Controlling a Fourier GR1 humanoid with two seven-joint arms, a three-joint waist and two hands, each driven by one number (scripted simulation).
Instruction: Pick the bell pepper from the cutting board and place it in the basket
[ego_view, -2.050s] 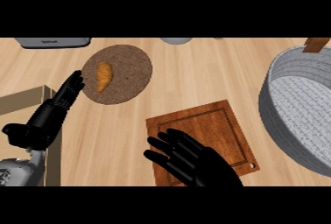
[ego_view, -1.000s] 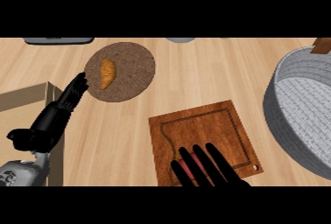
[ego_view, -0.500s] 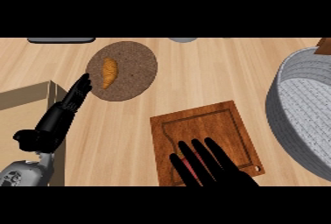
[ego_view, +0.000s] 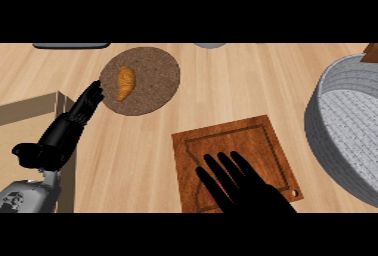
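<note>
Nearest, the right hand (ego_view: 249, 194) comes in from the lower edge, matte black, palm down, its fingers straight and slightly spread. It lies over the near half of the cutting board (ego_view: 229, 137) and holds nothing that shows. The board is a reddish-brown wooden rectangle, turned a little askew. A shallow groove runs inside its rim and a small round hole sits at its near right corner. The bell pepper cannot be seen: the bare part of the board carries none, and what lies under the hand is hidden.

At the left, the left hand (ego_view: 65, 132) rises from a grey forearm (ego_view: 26, 196). Its fingers are straight and held together, and the tips end just beside the near edge of a plate (ego_view: 153, 75). A tan, flat-sided box edge (ego_view: 33, 107) lies beside this arm.

At the right stands the basket (ego_view: 320, 131), a large round grey tub with a finely woven texture and a thick wall, cut off by the view's edge.

Farther off, the round, speckled brown plate lies on the pale wood-grain tabletop (ego_view: 244, 80). It carries a slim orange-brown curved piece of food (ego_view: 126, 83). Along the far edge, a dark grey slab (ego_view: 70, 45) and a grey rounded object (ego_view: 210, 45) show only in part.
</note>
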